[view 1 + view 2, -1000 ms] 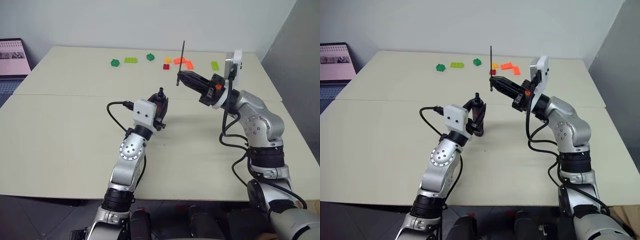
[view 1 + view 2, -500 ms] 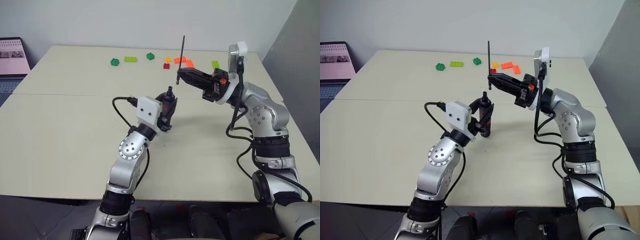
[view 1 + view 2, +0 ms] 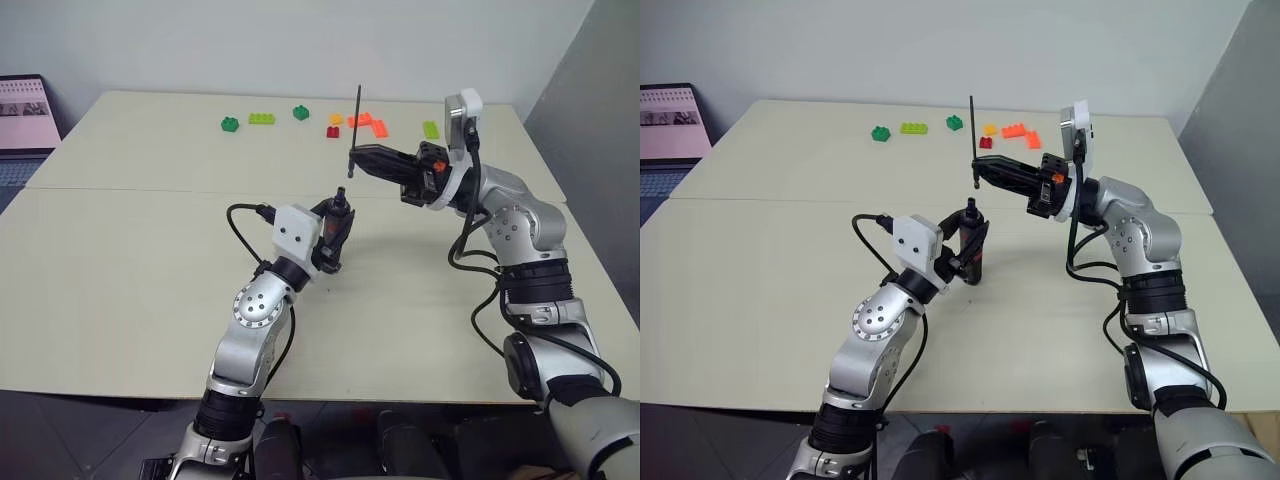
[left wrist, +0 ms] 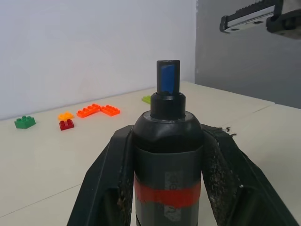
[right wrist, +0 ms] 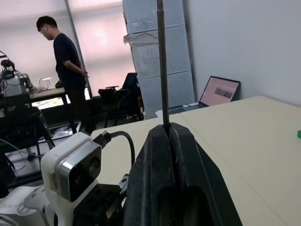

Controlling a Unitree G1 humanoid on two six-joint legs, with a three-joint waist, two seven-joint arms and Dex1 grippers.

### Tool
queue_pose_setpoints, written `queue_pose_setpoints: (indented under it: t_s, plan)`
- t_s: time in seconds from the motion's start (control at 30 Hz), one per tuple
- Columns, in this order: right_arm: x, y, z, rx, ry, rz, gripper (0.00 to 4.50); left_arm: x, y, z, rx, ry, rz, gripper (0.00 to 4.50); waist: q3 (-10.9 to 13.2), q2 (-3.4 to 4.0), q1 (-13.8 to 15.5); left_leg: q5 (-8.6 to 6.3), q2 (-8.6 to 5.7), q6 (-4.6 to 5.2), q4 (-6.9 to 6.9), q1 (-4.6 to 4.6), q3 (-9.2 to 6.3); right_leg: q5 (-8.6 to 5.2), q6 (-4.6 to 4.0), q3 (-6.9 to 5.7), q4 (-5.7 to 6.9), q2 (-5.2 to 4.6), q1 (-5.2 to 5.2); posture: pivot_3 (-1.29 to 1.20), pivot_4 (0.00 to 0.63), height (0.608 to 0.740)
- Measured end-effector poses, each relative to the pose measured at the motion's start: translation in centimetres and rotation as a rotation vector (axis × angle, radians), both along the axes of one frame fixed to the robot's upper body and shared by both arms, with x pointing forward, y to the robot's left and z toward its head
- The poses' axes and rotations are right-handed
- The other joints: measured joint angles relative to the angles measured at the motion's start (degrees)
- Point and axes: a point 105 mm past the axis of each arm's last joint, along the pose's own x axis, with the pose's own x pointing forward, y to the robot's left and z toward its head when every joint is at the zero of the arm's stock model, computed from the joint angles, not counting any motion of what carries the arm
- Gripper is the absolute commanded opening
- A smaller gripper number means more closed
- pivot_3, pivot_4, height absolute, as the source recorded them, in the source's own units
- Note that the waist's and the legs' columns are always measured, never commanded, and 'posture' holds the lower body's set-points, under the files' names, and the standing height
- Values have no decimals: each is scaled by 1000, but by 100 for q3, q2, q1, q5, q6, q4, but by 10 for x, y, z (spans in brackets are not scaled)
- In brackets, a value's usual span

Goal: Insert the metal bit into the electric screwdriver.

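Right gripper (image 3: 353,161) clenched on the metal bit (image 3: 357,120). The fingers pinch the rod close to its lower end; a short stub pokes out beneath them and the long part stands nearly upright above. In the right wrist view the bit (image 5: 162,66) rises straight out of the seam between the two closed fingers.

Left gripper (image 3: 334,232) clenched around the electric screwdriver (image 3: 337,222), held off the table (image 3: 120,260) with its narrow tip (image 3: 340,195) pointing up. In the left wrist view the fingers (image 4: 110,174) flank the black barrel on both sides, just above the red band (image 4: 168,195); the socket end (image 4: 168,77) faces upward, open.

Bit's lower end sits above the screwdriver tip and a little to the robot's right of it; the two are near but apart. Not yet lined up.

Beyond the hands: coloured toy bricks (image 3: 262,119) lie scattered along the far side of the table, well apart from the work. A laptop (image 3: 25,110) stands off the far left edge.

Risks, as I judge them:
- Stub below the fingers is short; little length to enter the socket before the fingers meet the tip.
- Thin rod in a two-finger pinch may pivot if it strikes the socket rim off-centre.
- Screwdriver tilts slightly; a mismatch in angle could jam or deflect the bit.
- A dropped bit could roll off the table.
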Motion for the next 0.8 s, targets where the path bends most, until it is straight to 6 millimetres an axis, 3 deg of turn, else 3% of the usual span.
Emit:
queue_pose_setpoints:
  t_s: [0.4,0.6,0.8]
  plan:
    - [-2,4,1,-23,-35,58,0,-9,-1,1,14,21,-90,1636,3,4,3,0,1,0,-2,-11,-2,0,0,-3,-1,-1,-9,0,150,740]
    - [-19,-3,13,-48,-98,83,0,-17,-7,5,17,22,-162,1636,3,5,4,0,1,0,0,-26,-9,0,0,-11,-3,-1,-21,0,150,740]
    - [-21,-16,-1,-83,-59,44,0,-19,-10,4,4,32,-193,1636,4,5,5,0,1,0,3,-29,-14,0,0,-17,-2,-1,-20,0,150,740]
